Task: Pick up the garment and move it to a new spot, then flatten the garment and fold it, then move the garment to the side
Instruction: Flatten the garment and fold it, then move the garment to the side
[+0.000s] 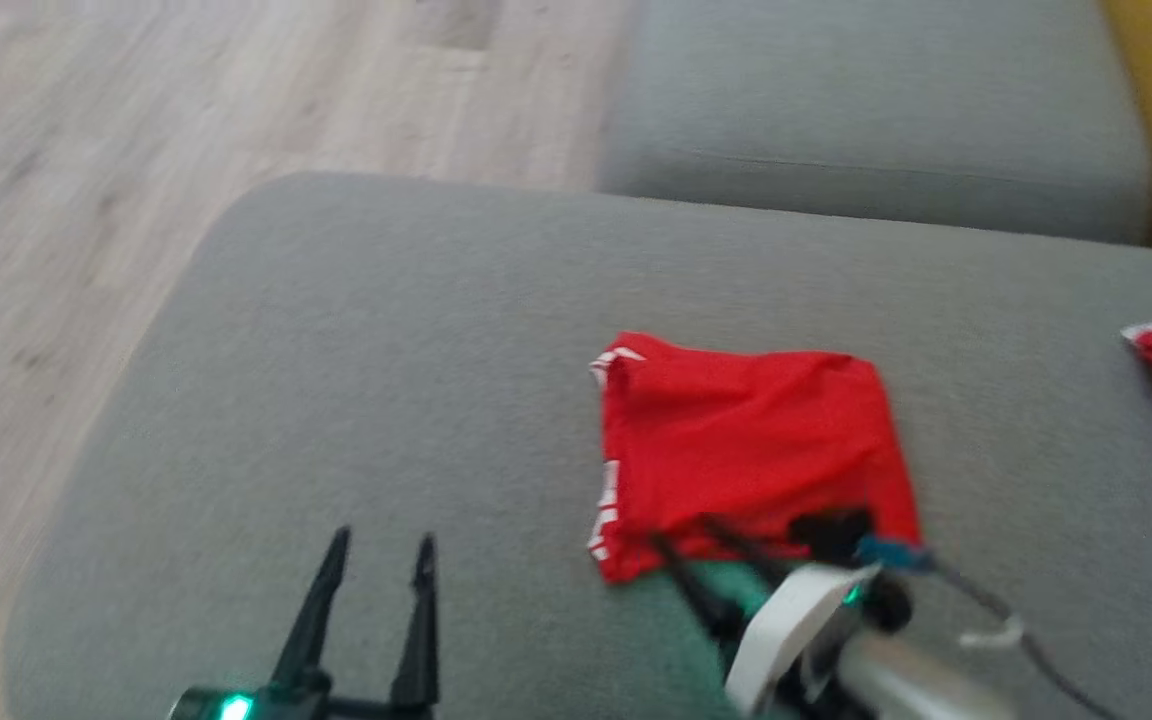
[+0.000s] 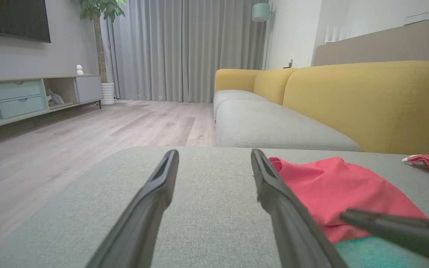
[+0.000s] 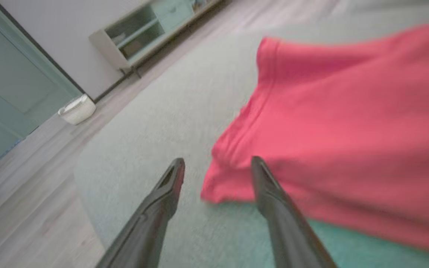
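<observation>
Grey sofa (image 1: pixel 336 350) | left end effector (image 1: pixel 383 542) apart | right end effector (image 1: pixel 684 532) apart, angled toward garment (image 1: pixel 746 440)

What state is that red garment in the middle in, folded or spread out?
Folded, it appears: the red garment lies flat on the grey cushion as a compact, roughly square shape, with white trim along its left edge and nothing spread outward.

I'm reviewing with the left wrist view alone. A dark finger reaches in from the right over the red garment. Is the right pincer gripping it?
Observer: No. In the right wrist view the right pincer stands open, jaws apart on either side of the garment's near corner.
Operator: How does the garment lie?
Observer: In the head view, it's a compact, roughly square shape on the grey cushion, with white trim along its left edge.
</observation>
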Motion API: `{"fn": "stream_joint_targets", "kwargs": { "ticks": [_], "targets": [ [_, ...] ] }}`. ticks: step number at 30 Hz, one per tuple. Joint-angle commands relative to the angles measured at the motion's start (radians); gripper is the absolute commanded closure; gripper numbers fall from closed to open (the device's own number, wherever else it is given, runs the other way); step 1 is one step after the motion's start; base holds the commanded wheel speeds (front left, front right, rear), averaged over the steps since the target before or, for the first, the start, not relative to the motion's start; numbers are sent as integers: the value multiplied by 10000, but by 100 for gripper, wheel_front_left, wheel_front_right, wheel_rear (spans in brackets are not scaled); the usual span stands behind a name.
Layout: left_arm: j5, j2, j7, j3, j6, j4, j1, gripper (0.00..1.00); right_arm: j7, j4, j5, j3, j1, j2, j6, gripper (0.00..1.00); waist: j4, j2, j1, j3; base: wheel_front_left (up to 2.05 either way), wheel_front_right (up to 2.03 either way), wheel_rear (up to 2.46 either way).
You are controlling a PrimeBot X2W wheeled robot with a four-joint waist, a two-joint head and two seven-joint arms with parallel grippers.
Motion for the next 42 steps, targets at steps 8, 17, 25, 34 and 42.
{"fn": "stream_joint_targets", "kwargs": {
  "ticks": [8, 17, 25, 34, 42],
  "targets": [
    [-288, -57, -51, 1208, 566, -156, 410, 0, -179, -3213, -4986, -6156, 2674, -373, 65, 0, -1657, 0, 1, -805, 0, 0, 0],
    [-284, -72, -51, 1821, 636, -68, 1173, 0, -180, -5725, -7989, -8661, 5468, 392, 65, 0, -2208, 0, 1, -1426, 0, 0, 0],
    [-79, -79, -51, 1949, 481, 45, 1421, 0, -181, -5974, -8265, -9004, 5917, 718, 65, 0, -2279, 0, 1, -1550, 0, 0, 0],
    [-81, -83, -51, 1970, 434, 107, 1518, 0, -181, -5844, -8340, -9378, 5963, 902, 65, 0, -2220, 0, 1, -1499, 0, 0, 0],
    [-61, -84, -51, 1978, 377, 169, 1523, 0, -181, -5813, -8456, -9476, 5986, 947, 65, 0, -2176, 0, 1, -1413, 0, 0, 0]
  ]
}}
